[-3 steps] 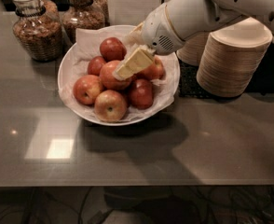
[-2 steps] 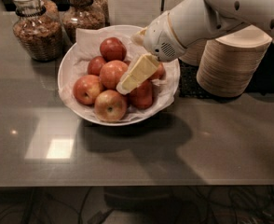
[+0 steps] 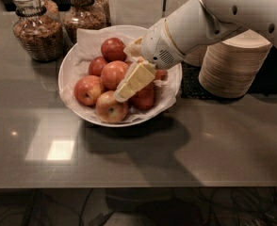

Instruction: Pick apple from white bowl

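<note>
The white bowl (image 3: 64,81), lined with crumpled white paper, sits at the centre left of the grey table and holds several red apples. The large apple (image 3: 113,73) with a yellow-streaked blush lies in the middle of the pile. My gripper (image 3: 124,92), cream-coloured on a white arm that comes in from the upper right, is down inside the bowl. Its tip is just right of that apple, between it and a darker apple (image 3: 145,98), and above the front apple (image 3: 110,108). It hides part of the pile's right side.
Two glass jars of granola (image 3: 37,27) (image 3: 84,11) stand behind the bowl at the left. A tall stack of beige disposable bowls (image 3: 235,65) stands at the right on a dark mat (image 3: 190,81). The table's front edge runs along the bottom.
My gripper has moved down and a little toward the front of the bowl, deeper among the apples. The apples and the bowl have not moved.
</note>
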`<state>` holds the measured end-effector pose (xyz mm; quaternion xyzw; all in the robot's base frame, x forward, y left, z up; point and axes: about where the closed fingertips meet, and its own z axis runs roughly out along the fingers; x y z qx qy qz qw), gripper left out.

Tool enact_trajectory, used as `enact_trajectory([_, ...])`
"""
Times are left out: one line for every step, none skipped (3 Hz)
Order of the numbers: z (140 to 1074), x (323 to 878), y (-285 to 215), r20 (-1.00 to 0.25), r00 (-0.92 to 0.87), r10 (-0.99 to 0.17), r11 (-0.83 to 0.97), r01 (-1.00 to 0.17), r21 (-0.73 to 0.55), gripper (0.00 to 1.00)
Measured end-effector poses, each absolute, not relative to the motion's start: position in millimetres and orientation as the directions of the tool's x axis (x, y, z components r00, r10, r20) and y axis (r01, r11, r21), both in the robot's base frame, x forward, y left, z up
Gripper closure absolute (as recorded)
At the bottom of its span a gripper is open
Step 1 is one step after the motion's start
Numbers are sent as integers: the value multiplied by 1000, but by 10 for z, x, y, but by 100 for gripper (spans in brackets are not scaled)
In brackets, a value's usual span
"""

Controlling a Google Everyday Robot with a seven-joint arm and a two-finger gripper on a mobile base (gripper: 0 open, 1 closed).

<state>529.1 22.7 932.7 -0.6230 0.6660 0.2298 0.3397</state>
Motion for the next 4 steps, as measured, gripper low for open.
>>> enact_trajectory([9422,5255,357,-737,37,-674,84,-988,-126,34])
enact_trajectory([9394,5243,382,-734,34,-678,78,-990,-118,31])
enact_trajectory([9221,5236,262,-728,-8,-686,106,-990,-88,21])
enact_trajectory([9141,5249,231,-724,-25,-689,115,-990,-76,19])
